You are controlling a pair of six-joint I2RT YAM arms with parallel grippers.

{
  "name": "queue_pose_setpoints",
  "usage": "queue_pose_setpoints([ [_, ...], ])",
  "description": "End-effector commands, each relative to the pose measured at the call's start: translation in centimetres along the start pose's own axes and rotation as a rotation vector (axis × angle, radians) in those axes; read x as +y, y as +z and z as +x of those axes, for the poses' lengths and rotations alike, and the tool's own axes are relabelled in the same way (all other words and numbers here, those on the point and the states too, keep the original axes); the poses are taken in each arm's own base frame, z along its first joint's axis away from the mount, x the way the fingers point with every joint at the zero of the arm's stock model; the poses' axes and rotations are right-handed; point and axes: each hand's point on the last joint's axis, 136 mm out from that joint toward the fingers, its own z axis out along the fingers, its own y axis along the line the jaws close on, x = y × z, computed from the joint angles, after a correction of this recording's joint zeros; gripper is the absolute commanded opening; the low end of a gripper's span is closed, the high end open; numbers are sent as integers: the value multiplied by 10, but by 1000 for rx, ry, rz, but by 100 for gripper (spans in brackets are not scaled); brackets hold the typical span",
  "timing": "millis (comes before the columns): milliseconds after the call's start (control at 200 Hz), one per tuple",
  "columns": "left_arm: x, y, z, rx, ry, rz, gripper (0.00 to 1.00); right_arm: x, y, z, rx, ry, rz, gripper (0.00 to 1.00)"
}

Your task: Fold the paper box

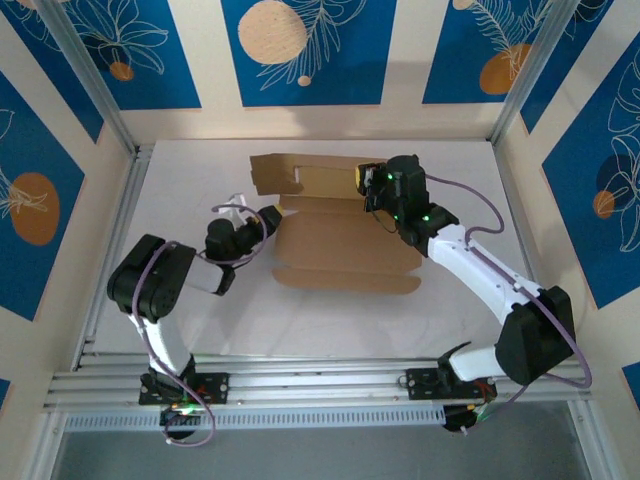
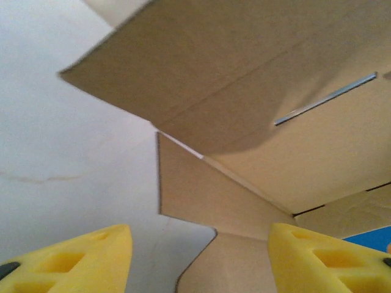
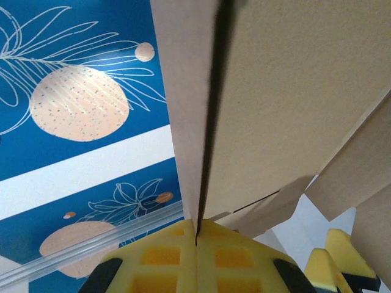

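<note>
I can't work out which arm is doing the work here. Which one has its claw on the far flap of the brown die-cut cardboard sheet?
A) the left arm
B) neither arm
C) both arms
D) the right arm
D: from above, the right gripper sits at the far flap of the brown cardboard sheet, whose edge runs in between its yellow fingers, while the left gripper is open at the sheet's left edge.

We can read no text, number or label; the paper box (image 1: 345, 250) is plain, and the wall panels (image 1: 300, 50) bear drawings.
</note>
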Motion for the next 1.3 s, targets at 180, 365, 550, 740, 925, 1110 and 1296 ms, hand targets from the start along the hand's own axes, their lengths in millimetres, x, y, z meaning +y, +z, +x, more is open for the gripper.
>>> queue_pose_setpoints([
  [180,-41,20,-20,-72,-4,153,52,32,-16,21,55,22,-86,0],
  [365,-37,23,-16,-54,-13,152,44,36,-17,27,70,10,-98,0],
  [550,-15,8,-14,-41,7,41,51,38,-24,22,47,-22,-97,0],
  [740,1,7,-6,32,45,-64,54,34,-23,26,63,-19,-90,0],
  [925,7,9,-12,62,104,-146,55,36,-23,34,89,-23,-95,0],
  [1110,8,13,-17,75,122,-176,55,40,-26,42,112,-28,-105,0],
  [1296,-1,18,-22,81,135,-158,49,38,-25,44,118,-41,-102,0],
])
